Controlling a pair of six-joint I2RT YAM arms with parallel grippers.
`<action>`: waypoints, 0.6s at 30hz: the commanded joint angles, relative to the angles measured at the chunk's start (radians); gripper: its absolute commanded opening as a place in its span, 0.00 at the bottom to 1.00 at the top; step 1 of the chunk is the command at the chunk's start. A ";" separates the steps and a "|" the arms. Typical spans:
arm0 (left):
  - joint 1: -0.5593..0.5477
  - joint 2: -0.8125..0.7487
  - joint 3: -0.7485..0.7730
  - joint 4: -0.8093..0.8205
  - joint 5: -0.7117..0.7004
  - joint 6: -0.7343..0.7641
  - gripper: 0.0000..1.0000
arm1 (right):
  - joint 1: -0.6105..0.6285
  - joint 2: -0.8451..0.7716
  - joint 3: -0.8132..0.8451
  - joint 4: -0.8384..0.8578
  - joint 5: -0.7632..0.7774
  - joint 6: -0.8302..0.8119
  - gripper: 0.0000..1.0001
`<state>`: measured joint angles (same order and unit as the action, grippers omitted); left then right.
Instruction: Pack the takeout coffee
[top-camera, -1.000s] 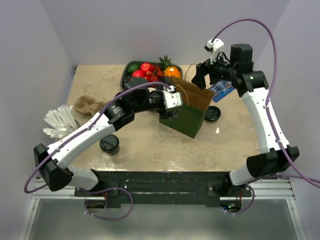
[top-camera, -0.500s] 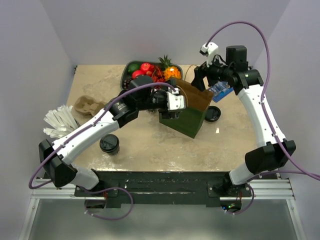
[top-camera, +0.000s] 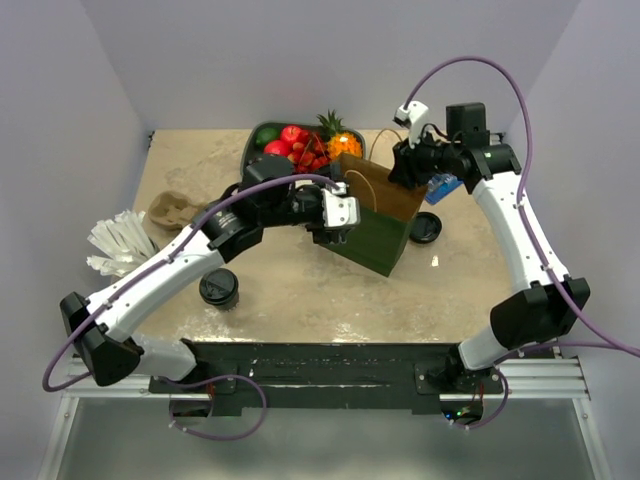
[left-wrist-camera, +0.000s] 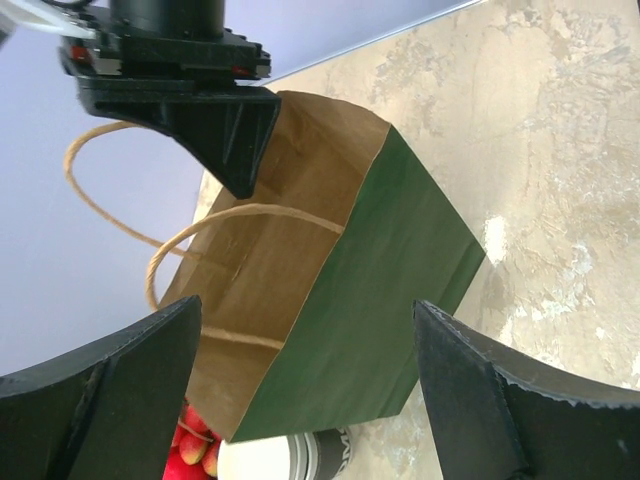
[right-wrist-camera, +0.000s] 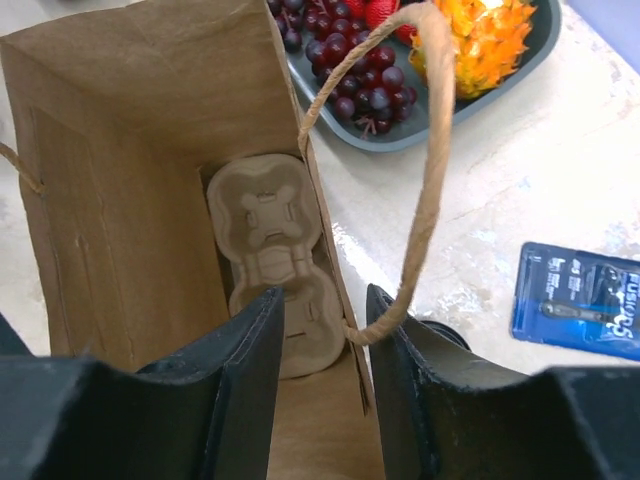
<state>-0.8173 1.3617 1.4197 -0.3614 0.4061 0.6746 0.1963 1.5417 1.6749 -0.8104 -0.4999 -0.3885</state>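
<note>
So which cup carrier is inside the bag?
The pulp carrier on the floor of the bag; the other carrier sits out on the table, left.

The left arm (top-camera: 170, 270) stretches high from its base at 7 o'clock toward the centre. The left gripper (left-wrist-camera: 305, 310) faces 3 o'clock, fingers spread wide. The right arm (top-camera: 520, 240) climbs from 5 o'clock to 1 o'clock, its wrist bent toward 9 o'clock. The right gripper (right-wrist-camera: 325, 295) points downward, fingers drawn close with a narrow gap.

Matt dark green paper bag (left-wrist-camera: 390, 300), brown kraft inside; rough beige moulded-pulp cup carrier (right-wrist-camera: 272, 255); takeout coffee (top-camera: 218, 288) with smooth black plastic lid; mottled stone-look surface (left-wrist-camera: 560, 150).
</note>
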 joint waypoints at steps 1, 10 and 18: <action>0.007 -0.084 -0.021 0.021 -0.056 -0.004 0.90 | 0.003 0.011 0.016 -0.004 -0.040 -0.016 0.41; 0.130 -0.130 0.019 0.041 -0.130 0.023 0.90 | 0.009 0.035 0.039 -0.015 -0.045 -0.030 0.15; 0.365 -0.159 0.032 0.147 -0.181 -0.043 0.91 | 0.083 -0.083 0.029 -0.045 -0.043 -0.110 0.00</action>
<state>-0.5304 1.2507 1.4139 -0.3096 0.2707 0.6666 0.2241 1.5669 1.6829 -0.8425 -0.5205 -0.4355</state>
